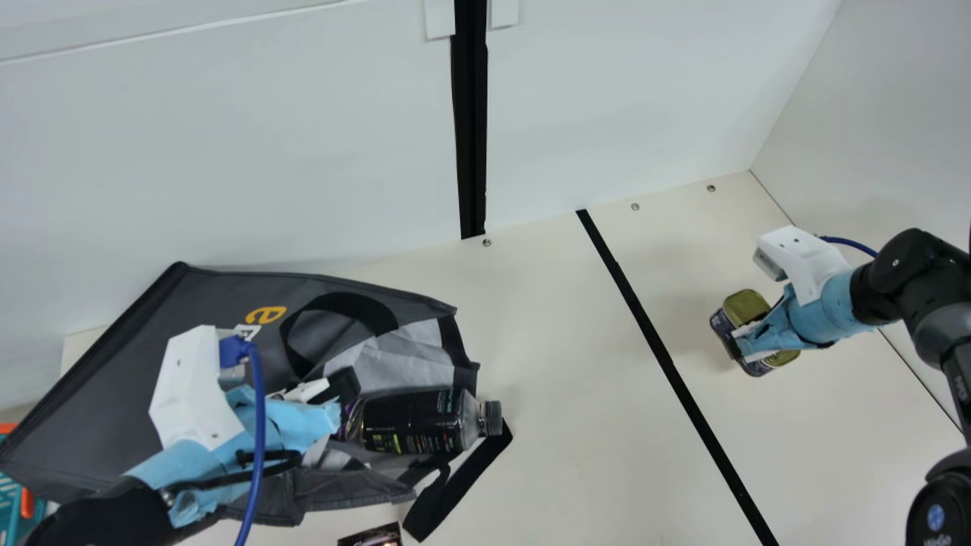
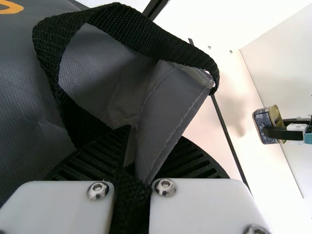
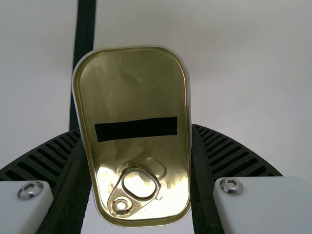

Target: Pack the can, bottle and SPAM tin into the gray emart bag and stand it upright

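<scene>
Right gripper [image 3: 135,131] clamps the SPAM tin [image 3: 131,92] near the table's [image 1: 576,425] right edge; left gripper [image 2: 151,141] pinches the gray emart bag [image 1: 98,394]. Tin-loading appears in hand; next requires carrying it bagward.

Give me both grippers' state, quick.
Left gripper: closed on the edge of the gray bag.
Right gripper: closed on the SPAM tin.

Bright diffuse light, soft shadows; glare on tin [image 3: 134,107]

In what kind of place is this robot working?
Probably a robot test station: white panels, a cream table, and two arms with wrist cameras and taped-on blue wrapping.
</scene>
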